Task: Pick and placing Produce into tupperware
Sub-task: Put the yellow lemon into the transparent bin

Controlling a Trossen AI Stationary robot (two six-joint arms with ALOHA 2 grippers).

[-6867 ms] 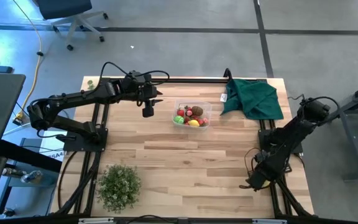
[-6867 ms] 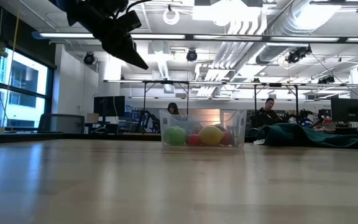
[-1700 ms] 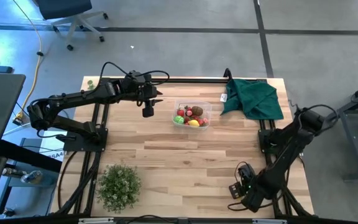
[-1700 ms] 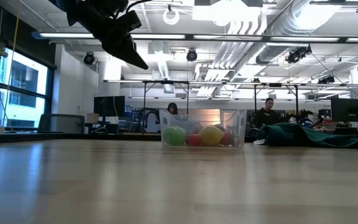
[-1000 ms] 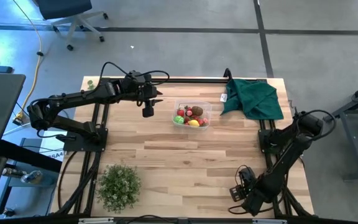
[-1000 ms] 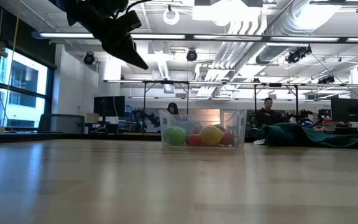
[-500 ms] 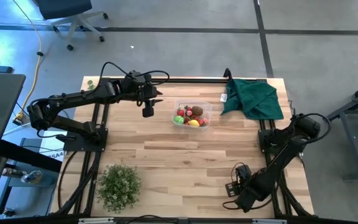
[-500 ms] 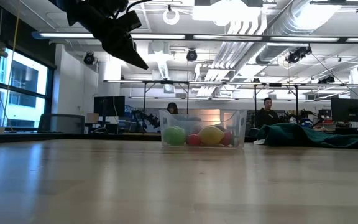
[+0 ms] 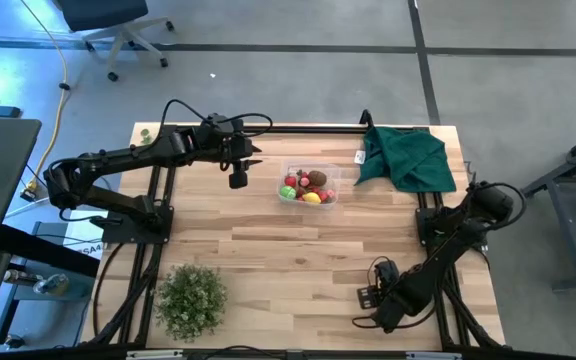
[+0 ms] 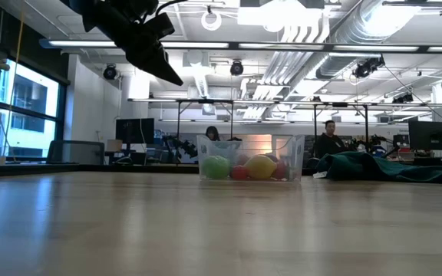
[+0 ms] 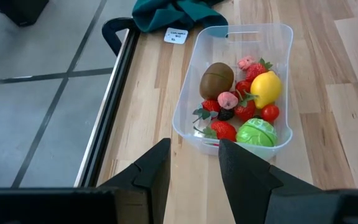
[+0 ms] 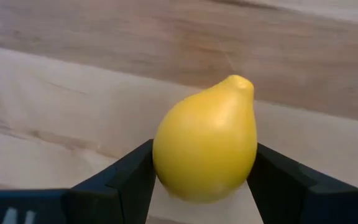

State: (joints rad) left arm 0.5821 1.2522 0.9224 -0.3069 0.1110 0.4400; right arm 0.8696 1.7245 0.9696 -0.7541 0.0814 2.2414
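The clear tupperware point(image 9: 308, 185) stands at the table's far middle, holding red strawberries, a brown kiwi point(image 11: 216, 79), a yellow lemon point(image 11: 265, 88) and a green ball point(image 11: 257, 132). My left gripper point(image 9: 238, 181) hangs open above the table just left of the tub, with nothing between its fingers point(image 11: 157, 168). My right gripper point(image 9: 366, 298) is near the table's front edge, right of the middle, shut on another yellow lemon point(image 12: 207, 137). My right gripper pinches the lemon by its two bulging sides point(image 12: 163, 155) between its two fingers. The lemon's pointed tip point(image 12: 240, 82) sticks out past the fingers, with the wooden tabletop behind it. Whether the lemon is clear of the table I cannot tell.
A dark green cloth point(image 9: 408, 155) lies at the far right corner, with a small white tag point(image 9: 360, 155) beside it. A bushy green plant point(image 9: 190, 298) stands at the near left. People sit in the room beyond the table point(image 10: 330, 138).
My right gripper has moved along the table's near edge toward the left, and now holds the lemon.
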